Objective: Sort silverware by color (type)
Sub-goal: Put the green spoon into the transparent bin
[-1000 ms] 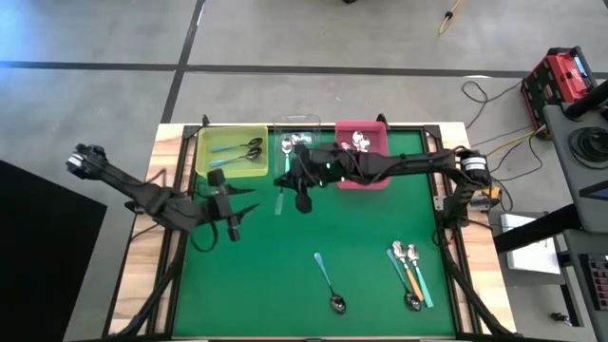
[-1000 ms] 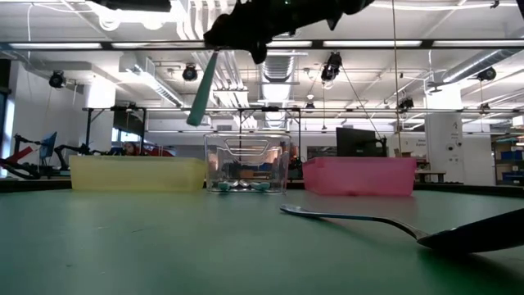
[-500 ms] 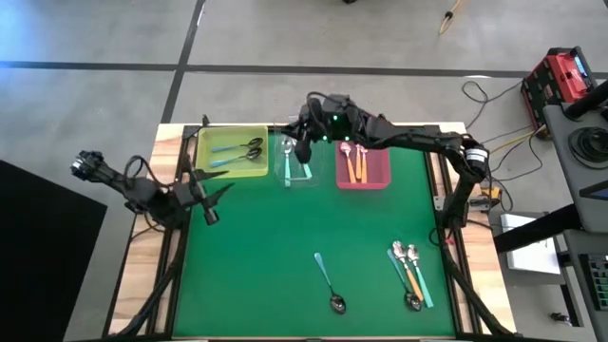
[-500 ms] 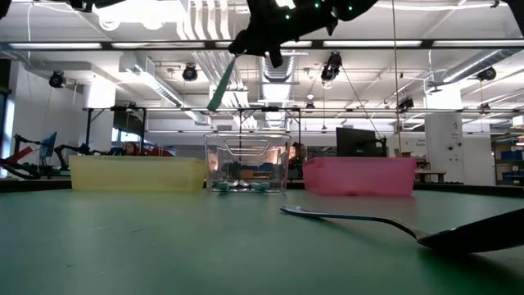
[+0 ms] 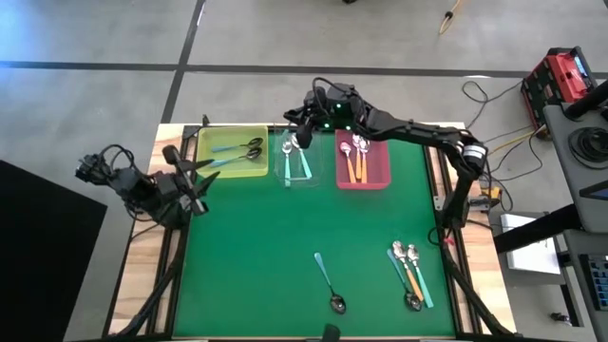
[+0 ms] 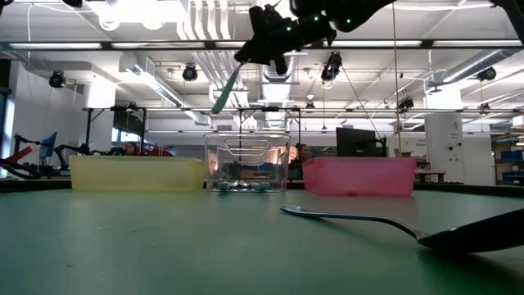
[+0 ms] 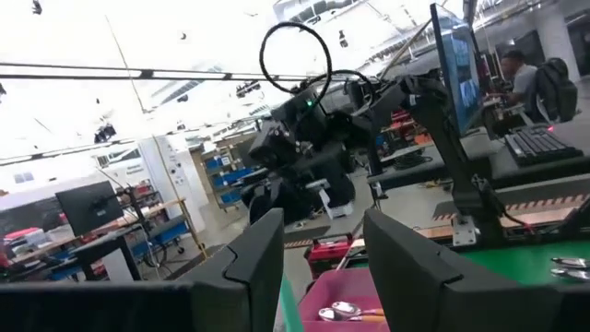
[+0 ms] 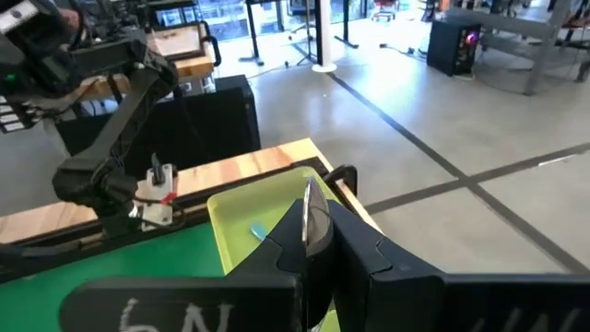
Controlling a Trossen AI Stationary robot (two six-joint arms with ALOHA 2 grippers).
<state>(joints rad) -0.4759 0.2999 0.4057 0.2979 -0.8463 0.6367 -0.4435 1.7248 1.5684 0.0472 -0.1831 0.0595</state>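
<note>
High view: your right gripper (image 5: 304,136) has moved from mid-table to the back edge in the last sec; now hangs over the clear bin (image 5: 296,160).
Right grip: fingers pressed together, pinching a teal spoon (image 6: 226,90); handle slants down from the jaws in low view, well above the bin, nothing released yet.
Left arm: has pulled back off the mat; left gripper (image 5: 197,174) now at the left table edge, near the yellow bin (image 5: 231,163). Fingers (image 7: 253,267) spread w/ a gap, nothing between them.
Bins: yellow bin has two teal-handled spoons w/ dark bowls, clear bin teal handles w/ silver bowls, pink bin (image 5: 363,172) orange ones.
Still on mat: lone teal spoon (image 5: 328,282) front centre; cluster (image 5: 409,275) of orange + teal spoons front right.
Meaning: looks like the carry is done and drop into the clear bin is next — you'd want the spoon lower before letting go, else it may bounce out. Sorting approx. half done, judging by what's left.
</note>
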